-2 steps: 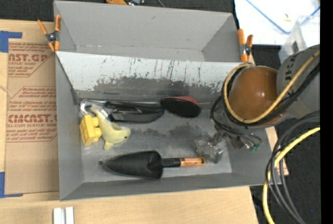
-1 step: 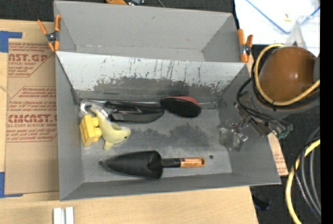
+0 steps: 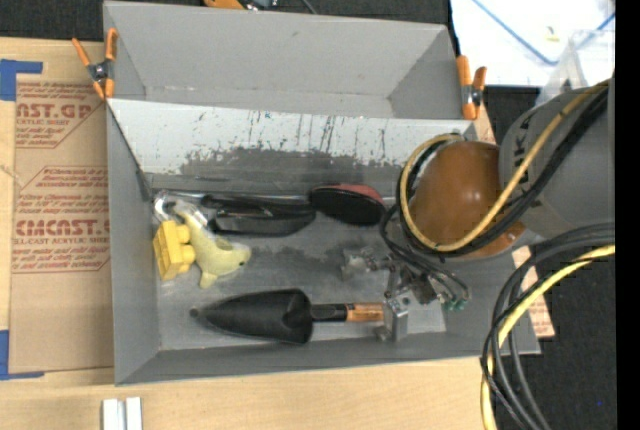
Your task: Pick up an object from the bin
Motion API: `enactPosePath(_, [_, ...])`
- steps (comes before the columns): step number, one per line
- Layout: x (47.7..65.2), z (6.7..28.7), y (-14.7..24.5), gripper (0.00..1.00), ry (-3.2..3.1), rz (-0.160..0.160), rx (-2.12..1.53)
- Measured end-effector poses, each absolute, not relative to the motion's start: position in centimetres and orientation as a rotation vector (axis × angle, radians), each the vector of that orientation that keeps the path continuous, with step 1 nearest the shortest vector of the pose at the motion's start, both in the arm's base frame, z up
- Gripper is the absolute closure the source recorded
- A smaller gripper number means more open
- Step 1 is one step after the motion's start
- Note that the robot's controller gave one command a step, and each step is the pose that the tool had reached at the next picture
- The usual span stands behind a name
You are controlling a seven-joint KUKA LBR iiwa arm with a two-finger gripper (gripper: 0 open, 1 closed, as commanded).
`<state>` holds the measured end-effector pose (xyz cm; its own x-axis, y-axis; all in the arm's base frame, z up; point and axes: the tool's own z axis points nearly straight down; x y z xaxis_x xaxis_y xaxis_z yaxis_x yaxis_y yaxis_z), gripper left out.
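My gripper [image 3: 400,304] is low in the bin's front right part, under the brown wrist cover. It sits right at the end of the orange handle of a black trowel [image 3: 255,315]. The trowel lies along the front wall with its blade pointing left. Whether the handle is gripped cannot be made out. A small grey metal piece [image 3: 355,264] just to the left is part of the gripper. Behind it, by the back wall, is a black oval brush with a red edge [image 3: 346,204].
A yellow and cream toy [image 3: 196,254] lies at the left side. A long black tool [image 3: 252,215] rests along the back wall next to the brush. The arm and its cables cover the bin's right end.
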<state>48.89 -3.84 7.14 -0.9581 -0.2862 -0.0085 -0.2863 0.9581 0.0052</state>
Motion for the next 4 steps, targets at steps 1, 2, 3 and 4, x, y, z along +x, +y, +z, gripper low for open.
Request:
enactPosePath(1, [48.6, 7.0, -3.8, 1.00, 3.114, 0.011, -0.444])
enactPosePath(2, [48.6, 7.0, -3.8, 1.00, 3.114, 0.011, -0.444])
enactPosePath(3, [48.2, 17.7, -3.4, 1.00, 3.116, 0.013, -0.465])
enactPosePath(4, [48.9, 22.0, -2.2, 1.00, 3.120, 0.015, -0.468])
